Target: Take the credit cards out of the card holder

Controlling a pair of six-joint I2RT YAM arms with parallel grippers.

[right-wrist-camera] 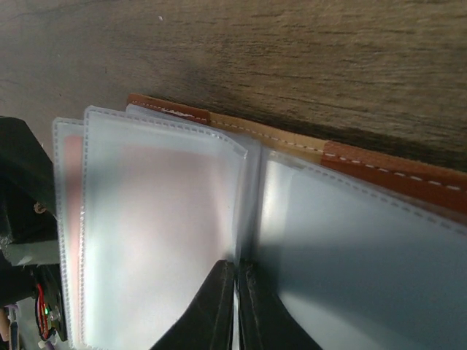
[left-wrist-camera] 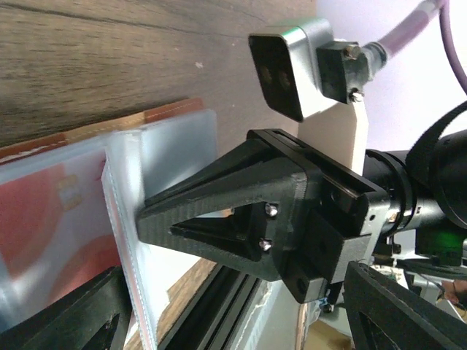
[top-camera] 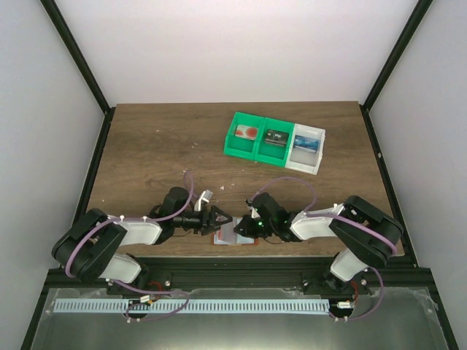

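Note:
The reddish-brown card holder (top-camera: pixel 235 238) lies open at the table's front edge, its clear sleeves fanned up. My right gripper (top-camera: pixel 246 227) is shut on one thin sleeve, which is pinched between its tips in the right wrist view (right-wrist-camera: pixel 237 273). The leather edge (right-wrist-camera: pixel 379 171) shows behind. My left gripper (top-camera: pixel 221 219) is open just left of the holder. In the left wrist view (left-wrist-camera: pixel 233 273) its fingers (left-wrist-camera: pixel 73 313) straddle a standing sleeve (left-wrist-camera: pixel 175 146). A reddish card with a chip (left-wrist-camera: pixel 51 219) sits inside a sleeve. A white card with a red mark (top-camera: pixel 248 133) and a blue card (top-camera: pixel 308 143) lie in bins.
Two green bins (top-camera: pixel 235 146) and a white bin (top-camera: pixel 306 164) stand in a row at the back right. A dark card (top-camera: pixel 275 137) lies in the middle bin. The black frame rail (top-camera: pixel 233 270) runs just in front of the holder.

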